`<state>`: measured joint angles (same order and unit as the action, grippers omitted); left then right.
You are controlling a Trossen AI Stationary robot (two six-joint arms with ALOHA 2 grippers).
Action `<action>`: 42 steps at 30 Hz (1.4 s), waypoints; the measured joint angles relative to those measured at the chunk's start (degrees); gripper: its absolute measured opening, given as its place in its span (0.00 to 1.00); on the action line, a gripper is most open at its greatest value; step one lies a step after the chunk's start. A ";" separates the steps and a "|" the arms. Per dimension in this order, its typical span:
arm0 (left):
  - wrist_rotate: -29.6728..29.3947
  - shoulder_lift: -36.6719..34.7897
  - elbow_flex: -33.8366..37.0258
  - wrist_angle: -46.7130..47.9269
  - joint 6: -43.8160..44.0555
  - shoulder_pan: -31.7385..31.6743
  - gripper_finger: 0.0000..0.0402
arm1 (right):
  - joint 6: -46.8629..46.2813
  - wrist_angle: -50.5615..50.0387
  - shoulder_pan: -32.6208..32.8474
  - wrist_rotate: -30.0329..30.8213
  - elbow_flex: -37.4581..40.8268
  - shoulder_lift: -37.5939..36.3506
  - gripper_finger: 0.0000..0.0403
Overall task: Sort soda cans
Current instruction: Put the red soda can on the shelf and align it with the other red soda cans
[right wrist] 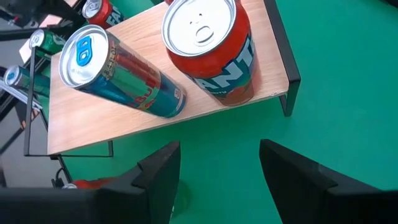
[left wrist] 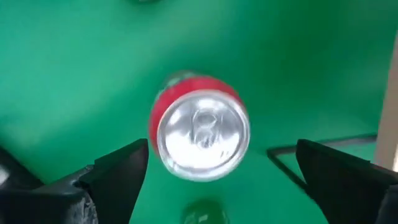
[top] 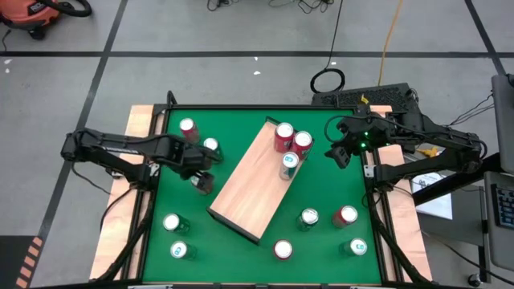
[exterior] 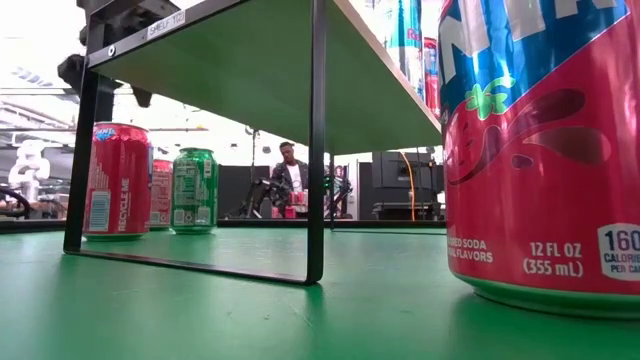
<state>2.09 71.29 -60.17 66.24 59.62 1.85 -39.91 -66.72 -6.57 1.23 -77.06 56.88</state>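
Note:
A light wooden shelf board (top: 249, 181) stands aslant mid-table on black legs. On its far end stand two red cans (top: 283, 135) (top: 302, 142) and a slim teal can (top: 289, 164); two of them also show in the right wrist view (right wrist: 208, 46) (right wrist: 121, 74). My left gripper (top: 201, 181) is open over an upright red can (left wrist: 199, 127) left of the board, its fingers (left wrist: 118, 174) on either side and apart from it. My right gripper (top: 338, 152) (right wrist: 221, 155) is open and empty just right of the board's far end.
A red can (top: 188, 128) and a green can (top: 210, 146) stand at the far left. Green cans (top: 171, 222) (top: 181, 250) stand near left. A red can (top: 283, 250), a green can (top: 308, 217), a red can (top: 345, 215) and a teal can (top: 357, 247) stand near right.

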 joint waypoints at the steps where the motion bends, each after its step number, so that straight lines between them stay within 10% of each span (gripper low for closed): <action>1: -0.80 0.00 0.60 -0.85 -0.21 -0.02 0.99 | -0.54 0.02 -0.02 0.02 0.00 0.00 0.52; 18: -1.49 0.00 9.74 -8.44 -6.10 -1.36 0.98 | -8.34 1.36 0.00 0.00 0.00 0.04 0.52; 29: 0.31 -0.02 9.70 -8.59 -6.09 -1.40 0.76 | -8.59 1.87 1.10 0.17 0.00 0.04 0.52; 42: 1.29 -0.09 -1.52 -1.53 -10.75 -1.77 0.70 | -7.60 8.34 1.07 -1.72 -2.49 -0.24 0.52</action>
<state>3.38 71.20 -61.69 64.70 48.87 0.08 -47.52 -58.37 -5.50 -0.49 -79.54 56.64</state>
